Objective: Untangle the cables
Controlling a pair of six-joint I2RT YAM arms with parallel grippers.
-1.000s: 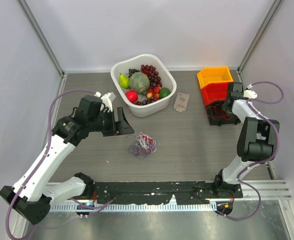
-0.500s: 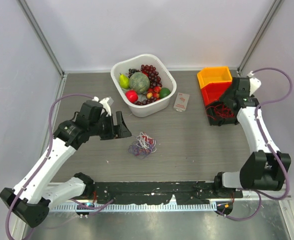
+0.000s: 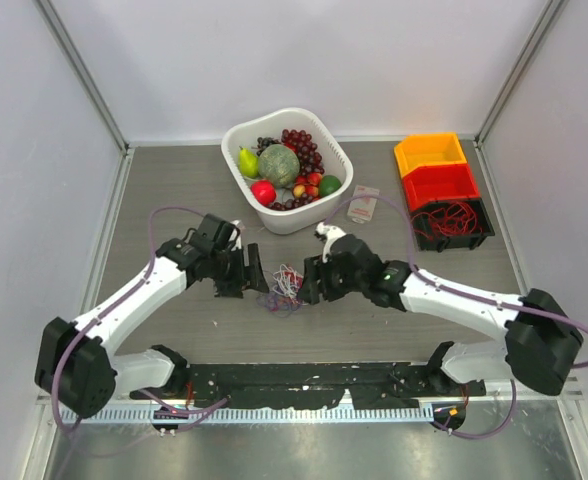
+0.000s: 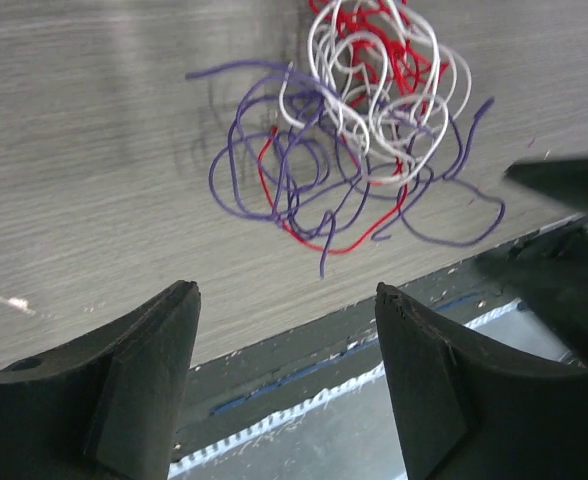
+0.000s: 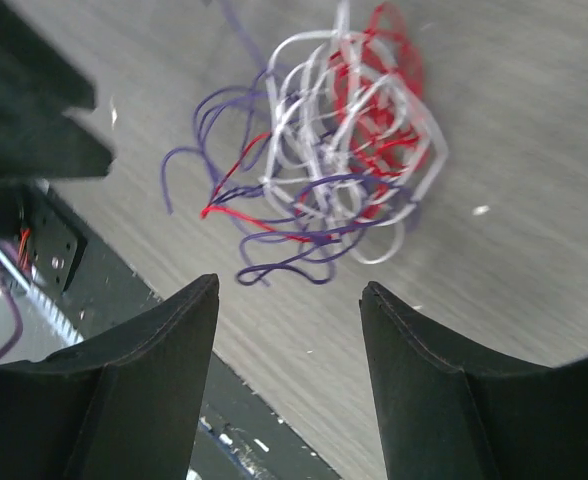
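The cables [image 3: 286, 287] lie in a small tangled bunch of red, purple and white wires on the grey table. My left gripper [image 3: 255, 277] is open and empty just left of the bunch. My right gripper [image 3: 312, 281] is open and empty just right of it. In the left wrist view the cables [image 4: 359, 130] lie beyond the open gripper [image 4: 287, 300], with the right gripper's dark fingers at the right edge. In the right wrist view the cables [image 5: 319, 170] lie beyond the open gripper [image 5: 289, 290]. Neither gripper touches the wires.
A white fruit basket [image 3: 236, 140] stands behind the bunch. A small packet [image 3: 363, 204] lies to its right. Orange [image 3: 429, 153] and red [image 3: 441, 185] bins and a black bin [image 3: 450, 222] holding red wire stand at the far right. The black rail [image 3: 304, 378] runs along the near edge.
My right arm has swung from the bins at the far right across to the bunch. My left gripper has moved down, closer to the cables.
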